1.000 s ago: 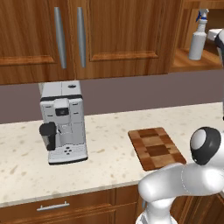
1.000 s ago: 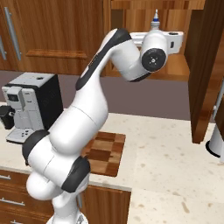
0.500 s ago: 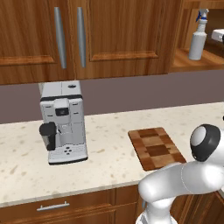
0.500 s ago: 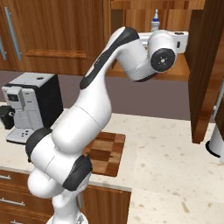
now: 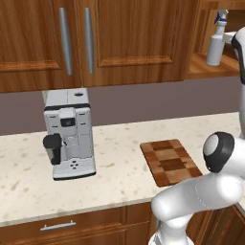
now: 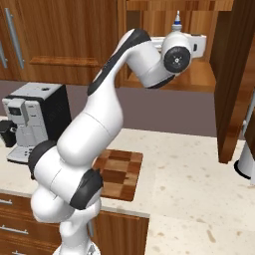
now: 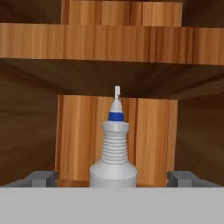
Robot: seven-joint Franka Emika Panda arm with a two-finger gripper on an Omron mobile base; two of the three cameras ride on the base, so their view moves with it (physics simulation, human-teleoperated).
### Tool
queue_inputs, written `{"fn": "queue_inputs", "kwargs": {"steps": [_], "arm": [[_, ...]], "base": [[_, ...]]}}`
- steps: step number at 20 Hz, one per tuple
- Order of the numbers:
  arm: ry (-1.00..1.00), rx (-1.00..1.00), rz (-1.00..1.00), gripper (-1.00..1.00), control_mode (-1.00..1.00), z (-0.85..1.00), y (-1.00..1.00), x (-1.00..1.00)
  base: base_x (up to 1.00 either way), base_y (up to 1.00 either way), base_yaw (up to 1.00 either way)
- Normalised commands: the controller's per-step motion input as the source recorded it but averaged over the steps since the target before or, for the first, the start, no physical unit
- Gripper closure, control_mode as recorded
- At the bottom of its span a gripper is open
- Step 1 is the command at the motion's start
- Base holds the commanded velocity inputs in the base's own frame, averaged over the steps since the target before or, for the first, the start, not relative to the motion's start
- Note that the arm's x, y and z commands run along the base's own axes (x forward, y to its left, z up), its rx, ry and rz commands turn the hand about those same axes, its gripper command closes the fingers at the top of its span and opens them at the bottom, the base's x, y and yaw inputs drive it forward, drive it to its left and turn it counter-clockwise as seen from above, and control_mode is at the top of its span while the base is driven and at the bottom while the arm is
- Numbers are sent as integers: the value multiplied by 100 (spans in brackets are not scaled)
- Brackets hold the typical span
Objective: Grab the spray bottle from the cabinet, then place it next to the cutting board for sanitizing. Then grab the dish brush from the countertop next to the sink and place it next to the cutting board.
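Claw [image 7: 113, 178] spread wide inside the cabinet [image 7: 92, 41], one fingertip [image 7: 43, 178] either side of the spray bottle [image 7: 114, 148]. Bottle upright, dead ahead between them, untouched. Cutting board [image 6: 118, 170] far below on the countertop [image 6: 199, 169].

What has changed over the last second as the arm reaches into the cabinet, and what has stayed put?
The hand has pushed further into the cabinet, closing on the spray bottle, which now stands between the open fingers of the gripper. Nothing has been grasped yet. The bottle stays upright on the shelf; the cutting board and coffee machine have not moved.
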Motion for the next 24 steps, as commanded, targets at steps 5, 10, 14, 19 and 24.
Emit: {"fn": "queue_inputs", "kwargs": {"steps": [5,10,14,19,24], "arm": [[9,0,0,-100,-100,0,0,33],[1,0,0,-100,-100,-1,0,24],[0,0,0,-100,-100,0,-3,12],[0,0,0,-100,-100,0,-1,15],[2,0,1,-100,-100,-10,0,26]], "base": [[0,0,0],[0,0,0],[0,0,0],[0,0,0],[0,0,0]]}}
